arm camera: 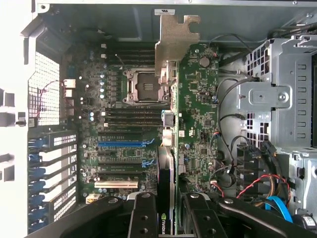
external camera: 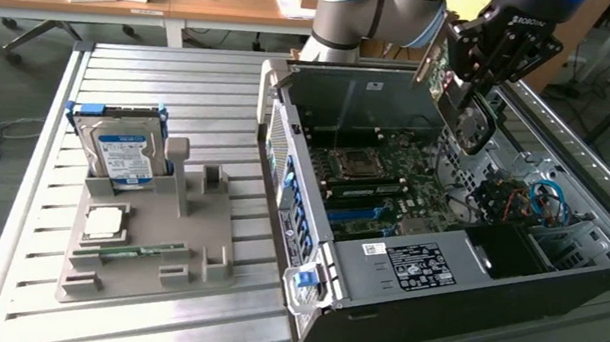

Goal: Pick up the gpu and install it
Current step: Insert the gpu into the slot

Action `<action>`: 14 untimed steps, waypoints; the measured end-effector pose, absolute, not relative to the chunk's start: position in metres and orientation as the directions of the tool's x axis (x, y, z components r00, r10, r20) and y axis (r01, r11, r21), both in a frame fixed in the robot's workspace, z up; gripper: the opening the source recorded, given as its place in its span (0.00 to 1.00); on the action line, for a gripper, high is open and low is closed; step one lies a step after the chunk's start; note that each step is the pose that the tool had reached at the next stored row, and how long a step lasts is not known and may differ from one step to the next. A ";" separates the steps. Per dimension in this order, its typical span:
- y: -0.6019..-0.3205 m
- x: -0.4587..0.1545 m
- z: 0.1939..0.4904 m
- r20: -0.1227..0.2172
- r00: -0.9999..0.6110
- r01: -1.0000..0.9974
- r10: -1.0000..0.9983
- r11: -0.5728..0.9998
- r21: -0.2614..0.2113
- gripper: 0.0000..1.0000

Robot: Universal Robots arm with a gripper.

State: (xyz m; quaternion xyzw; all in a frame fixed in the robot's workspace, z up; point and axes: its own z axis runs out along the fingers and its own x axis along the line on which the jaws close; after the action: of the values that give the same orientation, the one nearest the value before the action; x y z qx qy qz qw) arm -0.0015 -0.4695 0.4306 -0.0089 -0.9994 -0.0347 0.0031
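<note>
The gripper (external camera: 473,85) (arm camera: 171,214) pinches the thin, flat gpu (external camera: 439,62) (arm camera: 176,39) by its flat faces, silvery bracket outermost, above the green motherboard (external camera: 386,164) below it.

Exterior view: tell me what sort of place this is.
Probably a robotics lab or workshop for computer assembly: a robot arm over an open computer case, a grey parts fixture holding a hard drive on a slatted metal table, and cluttered wooden desks behind.

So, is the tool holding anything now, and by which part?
Yes, the gpu. The tool clamps its two flat faces, at the end away from the metal bracket, above the open case.
</note>
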 end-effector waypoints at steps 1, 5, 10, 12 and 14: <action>-0.470 -0.002 0.431 0.007 -1.000 0.013 0.012 0.998 0.069 0.26; -0.469 -0.002 0.430 0.007 -0.999 -0.049 -0.049 0.996 0.069 0.26; -0.469 -0.002 0.429 0.007 -0.990 -0.139 -0.140 0.988 0.069 0.26; -0.470 -0.002 0.429 0.007 -0.984 -0.175 -0.176 0.982 0.069 0.26; -0.470 -0.002 0.429 0.007 -0.977 -0.212 -0.213 0.975 0.069 0.26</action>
State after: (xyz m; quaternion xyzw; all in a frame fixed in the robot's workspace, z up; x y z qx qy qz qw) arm -0.0015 -0.4695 0.4287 0.1067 -0.9937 -0.0341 0.0071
